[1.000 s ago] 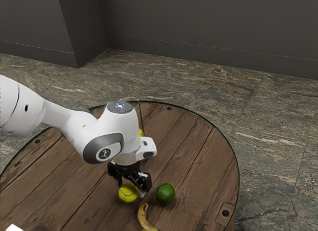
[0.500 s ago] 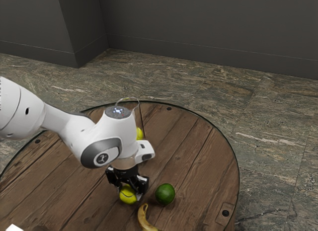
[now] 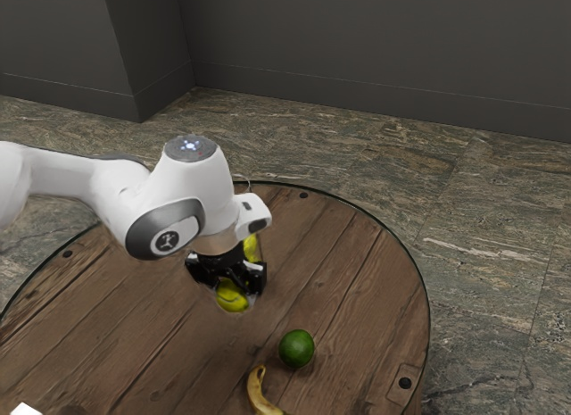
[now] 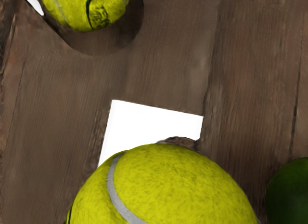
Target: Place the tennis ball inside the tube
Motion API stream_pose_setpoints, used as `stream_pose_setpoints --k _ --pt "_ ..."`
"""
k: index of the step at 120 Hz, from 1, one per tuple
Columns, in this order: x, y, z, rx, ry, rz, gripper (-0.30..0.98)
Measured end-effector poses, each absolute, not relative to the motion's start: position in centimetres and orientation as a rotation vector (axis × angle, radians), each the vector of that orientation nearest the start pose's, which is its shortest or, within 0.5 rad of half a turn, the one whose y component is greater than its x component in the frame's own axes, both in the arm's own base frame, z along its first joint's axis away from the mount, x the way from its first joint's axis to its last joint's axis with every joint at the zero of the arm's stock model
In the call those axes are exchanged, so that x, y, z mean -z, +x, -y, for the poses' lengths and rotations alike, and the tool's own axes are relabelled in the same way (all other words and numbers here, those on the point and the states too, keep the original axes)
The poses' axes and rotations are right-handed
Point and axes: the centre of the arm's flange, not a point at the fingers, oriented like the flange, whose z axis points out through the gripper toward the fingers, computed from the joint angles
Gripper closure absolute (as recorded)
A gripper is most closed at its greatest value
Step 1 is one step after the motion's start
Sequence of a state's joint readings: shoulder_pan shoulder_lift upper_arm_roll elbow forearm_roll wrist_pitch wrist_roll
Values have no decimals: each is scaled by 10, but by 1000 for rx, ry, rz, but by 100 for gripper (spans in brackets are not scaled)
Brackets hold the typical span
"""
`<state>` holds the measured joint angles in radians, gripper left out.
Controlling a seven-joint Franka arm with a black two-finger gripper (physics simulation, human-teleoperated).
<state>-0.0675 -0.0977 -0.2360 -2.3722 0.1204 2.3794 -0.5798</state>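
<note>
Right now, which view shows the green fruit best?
Exterior view: the green fruit is whole and unobstructed there, resting on the wooden table beside the banana. The wrist view shows part of it, dark and cut off by the picture's edge.

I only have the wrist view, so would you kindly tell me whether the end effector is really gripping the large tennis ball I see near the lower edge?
Observer: Yes, in the exterior view the end effector is closed on the tennis ball from two sides.
Operator: Thank you. Is there any fruit near the green one that I might be missing?
Observer: There is a banana lying on the wooden table, close to the green fruit.
Operator: And from which direction does the arm reach in?
Observer: It comes in from the exterior view's left, over the table's edge.
</note>
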Motion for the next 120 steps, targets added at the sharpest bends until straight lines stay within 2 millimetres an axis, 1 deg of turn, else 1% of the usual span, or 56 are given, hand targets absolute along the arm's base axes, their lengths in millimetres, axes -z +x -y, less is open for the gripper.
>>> stream_pose_setpoints --k 4,11,15,25,37,47,56,62,91,114,120 --pt "-390 481 150 245 -3065 303 46" --pt "-431 494 153 295 -3077 329 47" --pt "-448 497 153 301 -3081 337 47" --pt "-477 503 150 302 -3088 347 46" --pt "-509 518 129 330 -3089 366 45" --pt "-526 529 112 351 -3084 365 44" --pt "-527 538 101 340 -3070 340 44" --pt "-528 548 97 340 -3067 317 43" --pt "-526 573 96 336 -3051 185 41" --pt "-523 581 95 327 -3045 117 39" --pt "-522 582 92 323 -3044 107 35"
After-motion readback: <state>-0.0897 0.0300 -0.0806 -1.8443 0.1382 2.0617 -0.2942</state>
